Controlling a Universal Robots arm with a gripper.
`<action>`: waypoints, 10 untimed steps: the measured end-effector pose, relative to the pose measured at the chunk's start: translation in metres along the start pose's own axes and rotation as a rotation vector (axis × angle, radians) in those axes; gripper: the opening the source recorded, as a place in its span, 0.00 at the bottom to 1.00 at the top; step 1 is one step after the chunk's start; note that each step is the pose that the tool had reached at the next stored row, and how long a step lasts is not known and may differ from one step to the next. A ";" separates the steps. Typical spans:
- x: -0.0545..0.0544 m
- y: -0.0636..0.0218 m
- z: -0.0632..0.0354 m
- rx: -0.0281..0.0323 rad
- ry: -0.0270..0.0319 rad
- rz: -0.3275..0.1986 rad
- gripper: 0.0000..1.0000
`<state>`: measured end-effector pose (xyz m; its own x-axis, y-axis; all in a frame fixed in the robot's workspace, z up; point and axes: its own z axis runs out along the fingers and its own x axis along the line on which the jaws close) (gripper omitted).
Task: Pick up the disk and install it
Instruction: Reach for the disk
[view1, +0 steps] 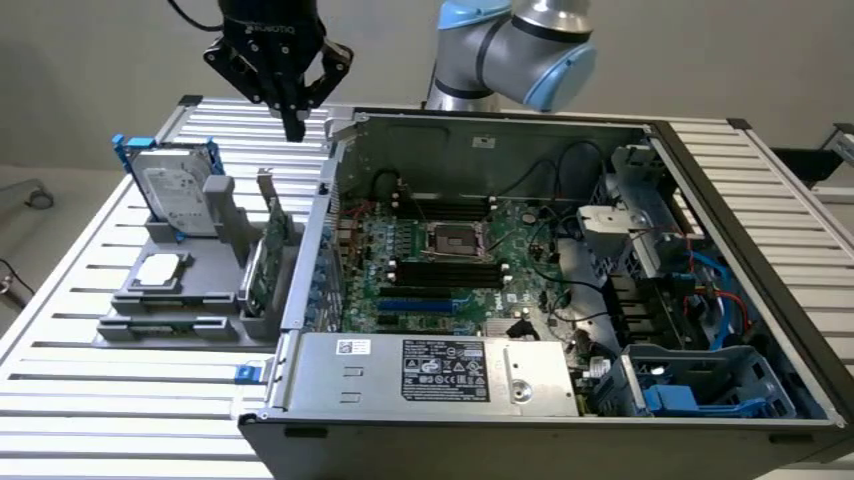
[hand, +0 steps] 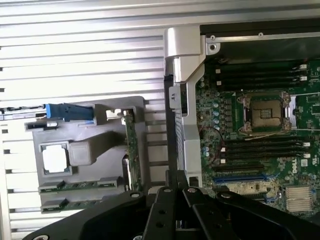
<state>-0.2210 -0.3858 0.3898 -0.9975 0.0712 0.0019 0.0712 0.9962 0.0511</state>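
Observation:
The disk, a silver-grey drive with a white label and a blue frame, stands on edge in a grey holder at the exterior view's left. From the wrist it shows edge-on as a blue strip, the disk. My gripper hangs shut and empty above the slatted table, to the right of the disk and just outside the computer case's back left corner. Its black fingers are pressed together in the wrist view.
The open computer case with its motherboard fills the table's middle and right, with blue drive bays at its front right. The grey holder also carries a square chip and an upright green card.

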 end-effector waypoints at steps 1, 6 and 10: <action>0.005 0.0006 0.0005 -0.0003 0.0000 0.000 0.11; 0.028 0.0040 0.0030 -0.0013 0.0000 0.000 0.11; 0.046 0.0068 0.0050 -0.0022 0.0001 0.000 0.11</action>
<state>-0.2665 -0.3754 0.3852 -0.9975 0.0713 0.0020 0.0713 0.9960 0.0533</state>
